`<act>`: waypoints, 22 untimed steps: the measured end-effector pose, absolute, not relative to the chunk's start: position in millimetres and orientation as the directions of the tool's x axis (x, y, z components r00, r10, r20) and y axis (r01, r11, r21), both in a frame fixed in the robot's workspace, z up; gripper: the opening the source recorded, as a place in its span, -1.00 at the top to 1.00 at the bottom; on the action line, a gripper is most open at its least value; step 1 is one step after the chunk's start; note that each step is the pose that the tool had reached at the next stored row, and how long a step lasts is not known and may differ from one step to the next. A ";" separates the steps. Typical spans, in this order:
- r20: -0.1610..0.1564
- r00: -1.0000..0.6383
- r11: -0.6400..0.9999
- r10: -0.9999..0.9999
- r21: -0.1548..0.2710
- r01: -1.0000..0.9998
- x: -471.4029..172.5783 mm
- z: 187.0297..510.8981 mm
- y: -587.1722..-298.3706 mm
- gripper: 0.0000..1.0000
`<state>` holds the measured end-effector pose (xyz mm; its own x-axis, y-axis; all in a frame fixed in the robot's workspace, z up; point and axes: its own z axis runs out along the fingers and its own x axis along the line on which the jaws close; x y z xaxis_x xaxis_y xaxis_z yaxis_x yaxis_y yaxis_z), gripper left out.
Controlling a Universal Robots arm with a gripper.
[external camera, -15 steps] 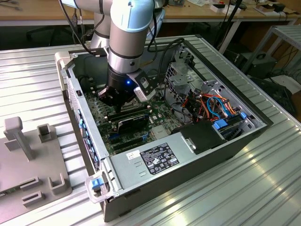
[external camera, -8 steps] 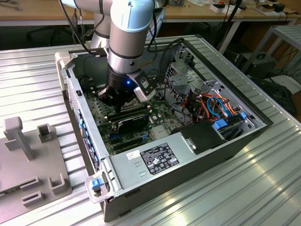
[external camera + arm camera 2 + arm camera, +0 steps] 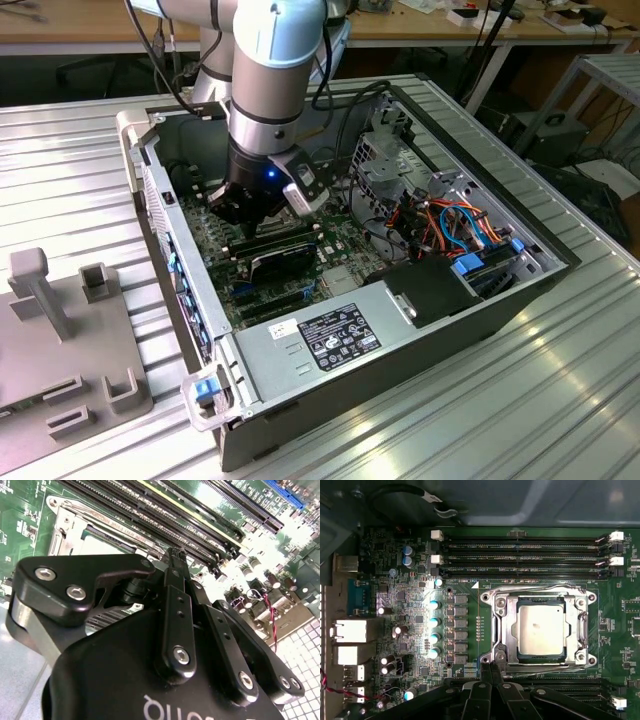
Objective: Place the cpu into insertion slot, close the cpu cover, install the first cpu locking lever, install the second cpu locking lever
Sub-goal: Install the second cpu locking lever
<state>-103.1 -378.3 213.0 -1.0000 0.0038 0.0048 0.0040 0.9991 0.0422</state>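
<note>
In the first wrist view the cpu (image 3: 540, 629), a silvery-beige square chip, lies flat in the insertion slot (image 3: 540, 591) on the green motherboard. The cpu cover (image 3: 505, 630), a metal frame with a square window, lies down around the chip. Thin wire levers run along the socket's edges; I cannot tell whether they are latched. My black gripper (image 3: 488, 672) is shut with nothing visible between its fingers, and its tips sit right beside one corner of the socket. The second wrist view shows the gripper (image 3: 176, 556) with fingers pressed together and the socket rim (image 3: 64, 521) beyond it. In the exterior view the gripper (image 3: 245, 208) reaches down inside the open computer case.
Long black memory slots (image 3: 525, 557) run along both sides of the socket. Capacitors (image 3: 434, 621) and rear ports (image 3: 350, 630) stand on the board. In the case, a power supply (image 3: 330, 335), a drive bay with cables (image 3: 450, 225) and the case wall (image 3: 175, 260) hem in the arm. A grey fixture (image 3: 60, 340) lies outside.
</note>
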 end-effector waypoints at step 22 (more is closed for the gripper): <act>0.005 -1.000 0.998 0.000 0.058 0.000 -103.4 201.8 -375.1 0.79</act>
